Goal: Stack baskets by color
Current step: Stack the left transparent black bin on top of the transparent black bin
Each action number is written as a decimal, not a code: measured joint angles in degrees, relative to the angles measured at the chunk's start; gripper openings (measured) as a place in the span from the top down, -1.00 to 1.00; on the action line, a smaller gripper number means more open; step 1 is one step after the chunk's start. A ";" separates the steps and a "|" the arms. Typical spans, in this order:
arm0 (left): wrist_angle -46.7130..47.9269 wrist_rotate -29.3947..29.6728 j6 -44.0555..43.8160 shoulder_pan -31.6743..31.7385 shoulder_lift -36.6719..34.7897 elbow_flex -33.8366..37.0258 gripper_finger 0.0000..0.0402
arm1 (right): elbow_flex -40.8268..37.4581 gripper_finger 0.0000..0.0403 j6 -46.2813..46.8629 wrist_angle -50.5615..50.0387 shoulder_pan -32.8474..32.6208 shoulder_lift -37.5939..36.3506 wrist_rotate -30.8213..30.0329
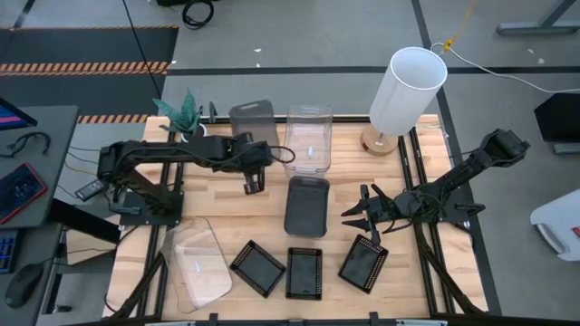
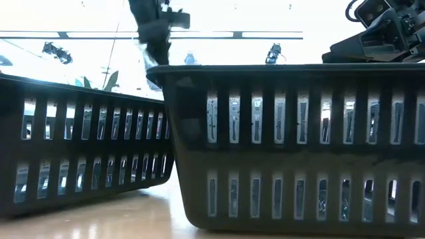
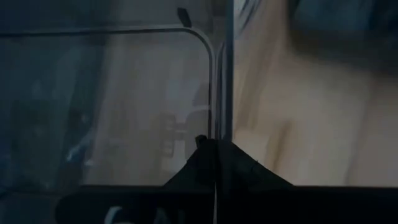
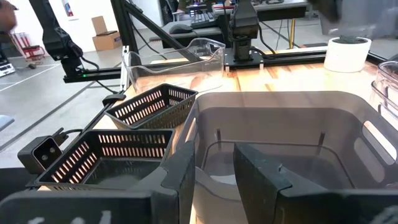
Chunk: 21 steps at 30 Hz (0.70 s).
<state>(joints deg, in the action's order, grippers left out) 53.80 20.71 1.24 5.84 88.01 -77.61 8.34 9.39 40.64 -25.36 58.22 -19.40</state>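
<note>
My left gripper (image 1: 254, 177) is shut on a smoky grey basket (image 1: 252, 116) at the table's far middle, beside a clear basket (image 1: 308, 136). In the low view that gripper (image 2: 158, 40) shows high up, with the translucent basket (image 2: 147, 61) below it. A second smoky basket (image 1: 306, 206) rests on its bottom at mid-table. My right gripper (image 1: 349, 219) stands open at that basket's right side. Three black mesh trays (image 1: 258, 268) (image 1: 304, 273) (image 1: 364, 263) lie along the near edge. Another clear basket (image 1: 198, 263) lies near left. My left gripper pinches one thin wall (image 3: 219, 134) of the smoky basket between its two shut fingers, one finger on each side of it. The fingers slant down from the table's left. The basket (image 3: 124, 93) hangs ahead of and below them. Its lowest part is hidden behind a black tray.
A tall white lamp (image 1: 408, 91) stands far right. A small green plant (image 1: 181, 110) stands far left, close to my left arm. Bare wood lies between the two smoky baskets and left of the middle one. A desk with gear stands beyond the table's left edge.
</note>
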 joint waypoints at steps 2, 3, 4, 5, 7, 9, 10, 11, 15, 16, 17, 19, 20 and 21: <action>-1.24 0.13 -0.39 -2.63 -0.04 -2.42 0.96 | 0.00 0.43 -0.01 0.00 0.02 0.00 0.00; -2.39 0.13 -0.59 -3.98 -0.04 -3.32 0.96 | 0.00 0.43 0.01 0.00 0.01 0.00 0.00; -4.02 0.12 -0.74 -5.42 -0.04 -3.95 0.96 | 0.00 0.43 0.02 0.00 0.02 0.00 0.00; -6.04 0.12 -0.87 -6.97 -0.04 -4.31 0.96 | 0.00 0.43 0.02 0.00 0.02 0.00 0.00; -10.47 0.10 -1.04 -9.99 -0.04 -4.46 0.96 | 0.00 0.43 0.02 0.00 0.01 0.00 0.00; -14.21 0.06 -2.11 -12.85 0.31 -4.46 0.96 | 0.00 0.43 0.02 0.02 0.01 0.00 0.00; -16.10 0.06 -2.64 -14.19 0.67 -4.46 0.96 | 0.00 0.43 0.02 0.02 0.01 0.01 0.00; -17.42 0.06 -3.50 -15.46 1.17 -4.46 0.96 | 0.00 0.43 0.02 0.06 0.02 0.00 0.00; -22.65 0.04 -6.69 -19.56 3.97 -4.46 0.96 | 0.00 0.43 -0.28 0.80 0.01 0.02 0.00; -24.49 0.04 -7.24 -20.37 4.75 -4.46 0.96 | 0.01 0.43 -0.41 0.92 0.01 0.00 -0.01; -26.01 0.04 -8.06 -21.13 5.55 -4.46 0.96 | 0.02 0.43 -0.44 0.90 0.01 0.00 0.00; -29.22 -0.43 -8.93 -22.43 7.38 -4.46 0.96 | 0.02 0.43 -0.46 0.90 0.02 0.00 0.00; -30.86 -1.04 -9.46 -22.96 8.33 -4.46 0.96 | 0.02 0.43 -0.46 0.90 0.00 0.02 0.00; -32.47 -1.84 -9.86 -23.28 9.13 -4.46 0.96 | 0.02 0.43 -0.50 0.91 0.00 0.00 0.00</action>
<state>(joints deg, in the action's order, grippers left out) 21.33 18.87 -8.62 -17.43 97.13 -82.06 8.36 8.89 41.55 -25.36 58.22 -19.40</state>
